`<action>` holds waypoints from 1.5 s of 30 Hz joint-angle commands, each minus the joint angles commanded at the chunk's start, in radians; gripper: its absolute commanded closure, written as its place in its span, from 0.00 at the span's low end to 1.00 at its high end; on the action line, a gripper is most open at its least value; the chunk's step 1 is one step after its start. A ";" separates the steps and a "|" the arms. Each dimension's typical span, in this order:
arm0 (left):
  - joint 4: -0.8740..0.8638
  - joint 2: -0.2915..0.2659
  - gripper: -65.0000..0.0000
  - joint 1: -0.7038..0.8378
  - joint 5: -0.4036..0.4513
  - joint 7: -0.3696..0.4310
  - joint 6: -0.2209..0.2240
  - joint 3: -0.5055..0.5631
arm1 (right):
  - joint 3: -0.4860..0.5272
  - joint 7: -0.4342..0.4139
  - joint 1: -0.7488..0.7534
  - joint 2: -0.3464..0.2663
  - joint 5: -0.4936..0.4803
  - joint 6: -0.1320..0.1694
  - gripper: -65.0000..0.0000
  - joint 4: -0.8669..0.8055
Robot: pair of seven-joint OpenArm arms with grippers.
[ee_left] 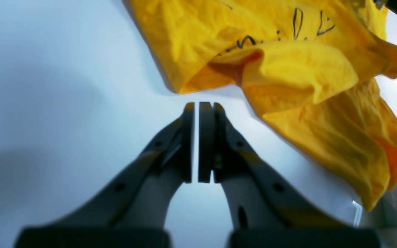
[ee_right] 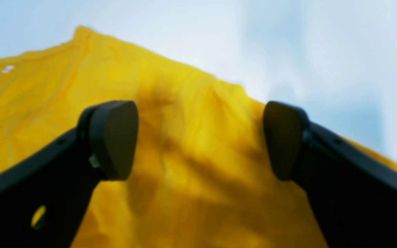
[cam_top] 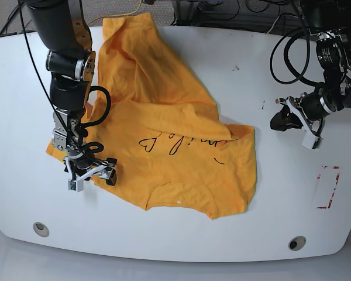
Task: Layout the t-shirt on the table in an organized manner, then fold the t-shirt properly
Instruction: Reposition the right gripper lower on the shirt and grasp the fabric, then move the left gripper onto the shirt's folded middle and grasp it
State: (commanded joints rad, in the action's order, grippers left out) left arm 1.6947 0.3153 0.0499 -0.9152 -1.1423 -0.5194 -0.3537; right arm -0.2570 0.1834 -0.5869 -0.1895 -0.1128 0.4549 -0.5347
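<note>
white table (cam_top: 181, 234), crumpled t-shirt (cam_top: 164, 158), collar toward near edge

table (cam_top: 181, 246): white, glossy | on it: t-shirt (cam_top: 181, 170) crumpled, left-centre | red outline mark (cam_top: 327, 187) rt

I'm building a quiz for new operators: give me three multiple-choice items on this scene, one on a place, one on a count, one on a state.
1. Where is the red outline, in the base view?
A. on the table's right side
B. under the t-shirt
C. by the left arm's base

2. How many round grommet holes show along the table's near edge?
A. none
B. two
C. four

3. How does the right gripper stand?
A. shut on a sleeve
B. open above the t-shirt
C. shut over bare table

Answers: 1 A, the red outline lies on bare table, right of the t-shirt. 2 B, one hole near each corner. 3 B, the right gripper has its fingers wide apart with cloth between them; the left gripper is the shut one.
</note>
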 joint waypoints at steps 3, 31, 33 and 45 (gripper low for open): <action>-0.003 -0.005 0.99 0.002 0.003 0.000 0.000 0.017 | 0.029 0.000 0.017 0.012 -0.006 0.000 0.49 0.000; -0.167 -0.144 0.52 0.041 0.006 0.005 0.009 0.331 | 0.061 0.250 0.249 0.091 -0.008 0.002 1.00 -0.517; -0.169 -0.147 0.44 0.044 0.006 0.005 0.009 0.331 | 0.061 0.250 0.252 0.091 -0.008 0.002 1.00 -0.522; -0.173 -0.195 0.41 0.041 0.006 0.005 0.189 0.442 | 0.058 0.250 0.253 0.094 -0.008 0.002 1.00 -0.522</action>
State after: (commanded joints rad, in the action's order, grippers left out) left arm 1.5213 0.1204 0.0913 -0.9091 -1.1377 -0.3307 0.0882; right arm -0.1987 0.4335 -0.3337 -0.0959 -0.1204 0.4565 -1.0564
